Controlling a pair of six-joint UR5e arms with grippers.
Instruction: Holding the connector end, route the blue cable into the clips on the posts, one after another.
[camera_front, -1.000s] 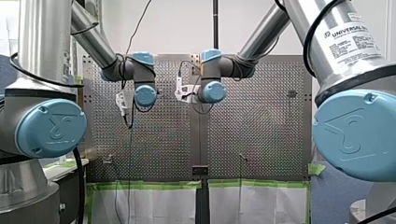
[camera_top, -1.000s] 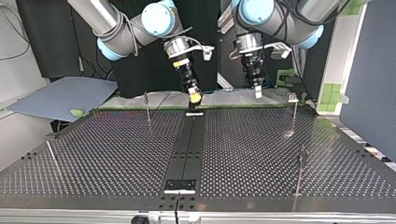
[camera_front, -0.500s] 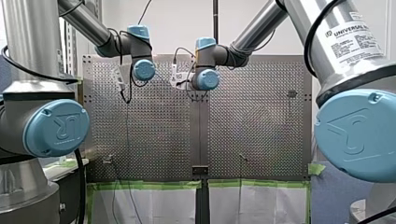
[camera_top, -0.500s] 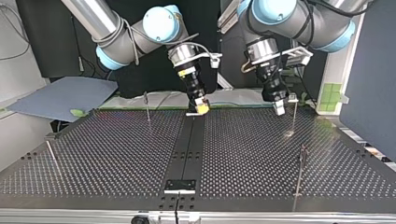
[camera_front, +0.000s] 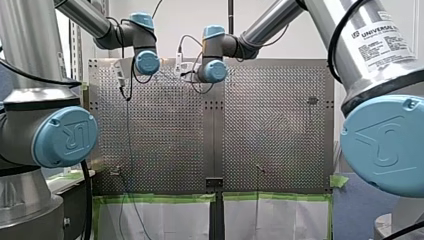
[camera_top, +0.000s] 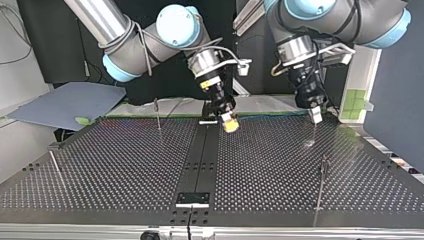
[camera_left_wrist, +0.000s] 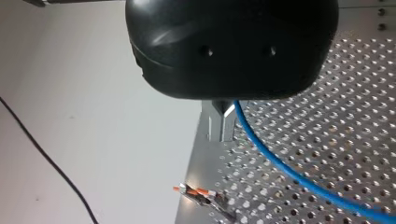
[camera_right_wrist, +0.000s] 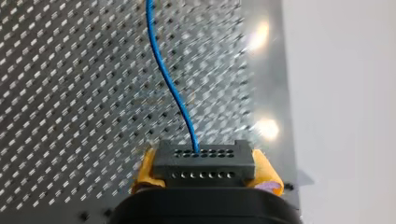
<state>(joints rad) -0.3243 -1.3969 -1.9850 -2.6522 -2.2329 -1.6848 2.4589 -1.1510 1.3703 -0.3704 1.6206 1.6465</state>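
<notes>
Blue cable (camera_right_wrist: 173, 88): connector (camera_right_wrist: 204, 163) pinched in my slanted right gripper (camera_top: 229, 123); my left gripper (camera_top: 315, 114), near-vertical, narrowed onto it.

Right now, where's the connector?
The connector is clamped between my right gripper's yellow pads, near the table's far edge, just right of the black centre strip in the top view.

You're in a robotics lab: a Universal Robots arm (camera_front: 370, 55) stands at each side of a perforated metal table (camera_top: 125, 160) fitted with thin posts (camera_top: 321, 182), green tape (camera_front: 150, 198) along its edge.
</notes>
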